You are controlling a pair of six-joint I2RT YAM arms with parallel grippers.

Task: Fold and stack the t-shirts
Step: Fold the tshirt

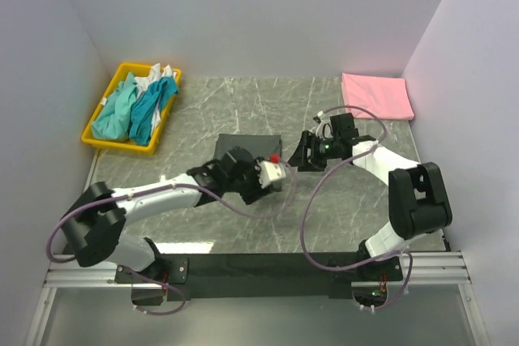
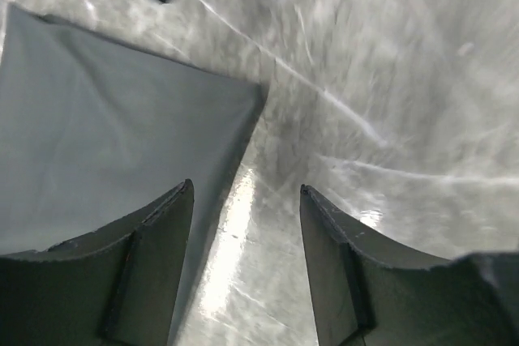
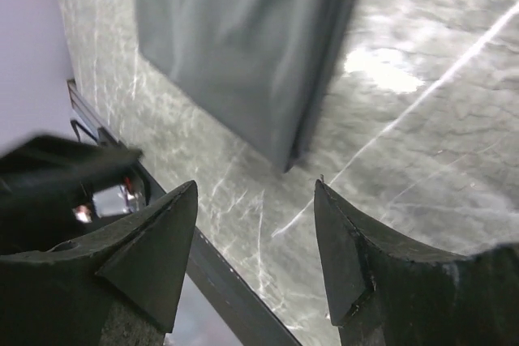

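A dark charcoal grey t-shirt [image 1: 247,145] lies folded flat in the middle of the marble table. My left gripper [image 1: 274,166] is open and empty at the shirt's near right corner. In the left wrist view [image 2: 247,188] its jaws straddle the right edge of the shirt [image 2: 105,119]. My right gripper [image 1: 302,155] is open and empty just right of the shirt, pointing at it. In the right wrist view [image 3: 256,184] the shirt's corner [image 3: 235,38] lies ahead of the jaws. A pink t-shirt [image 1: 377,95] lies folded at the back right. Teal and white t-shirts [image 1: 138,103] lie crumpled in a tray.
The yellow plastic tray [image 1: 96,137] stands at the back left by the wall. Grey walls close in the table on the left, back and right. A black rail [image 1: 268,265] runs along the near edge. The two grippers are close together.
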